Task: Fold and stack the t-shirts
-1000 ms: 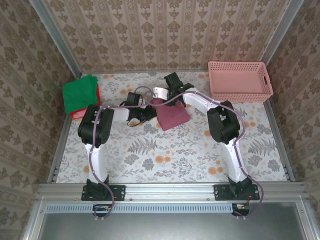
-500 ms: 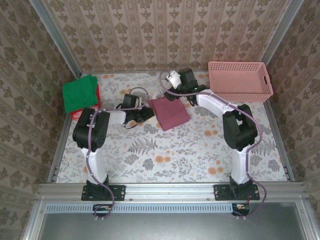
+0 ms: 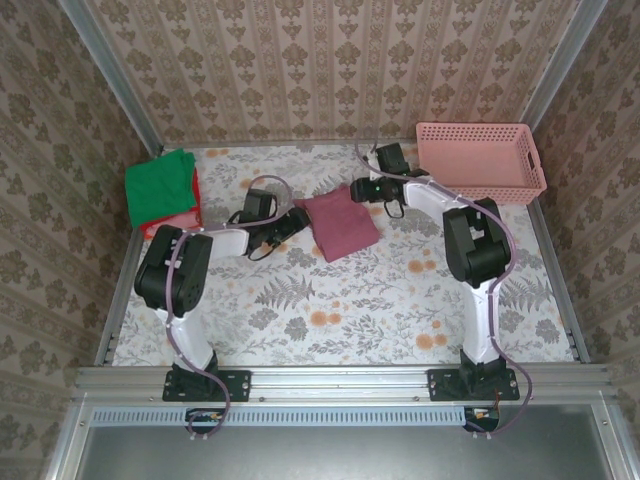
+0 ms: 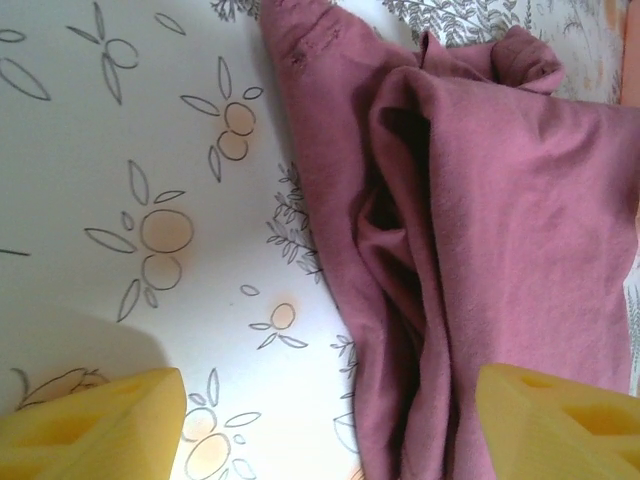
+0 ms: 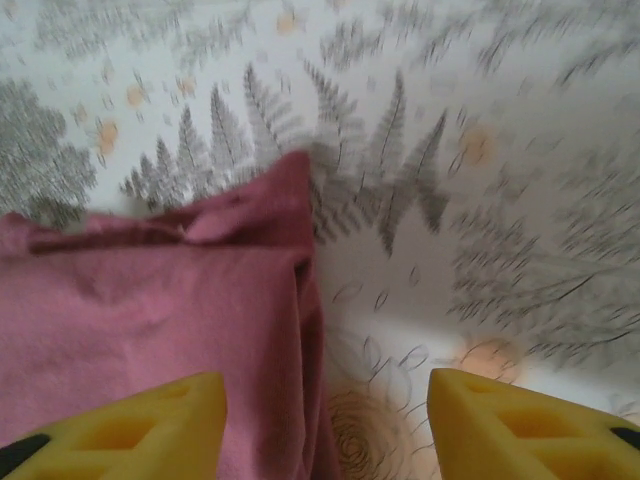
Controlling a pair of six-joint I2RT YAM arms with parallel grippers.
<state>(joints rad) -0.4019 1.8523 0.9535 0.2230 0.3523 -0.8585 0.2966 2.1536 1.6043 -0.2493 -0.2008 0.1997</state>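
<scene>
Now, left gripper (image 4: 325, 430) — yellow fingers (image 4: 90, 425) spread wide, gripping nothing, low over left edge of maroon t-shirt (image 3: 342, 226). Right gripper (image 5: 325, 420) likewise spread, empty, at shirt's far right corner. Shirt folded, mid-table toward back, between both grippers; long axis runs far to near, near end leaning right. Open floral table (image 3: 350, 310) in front. Green t-shirt (image 3: 160, 183) stacked on red t-shirt (image 3: 172, 224) at far left edge — pink basket (image 3: 480, 160) in far right corner.
</scene>
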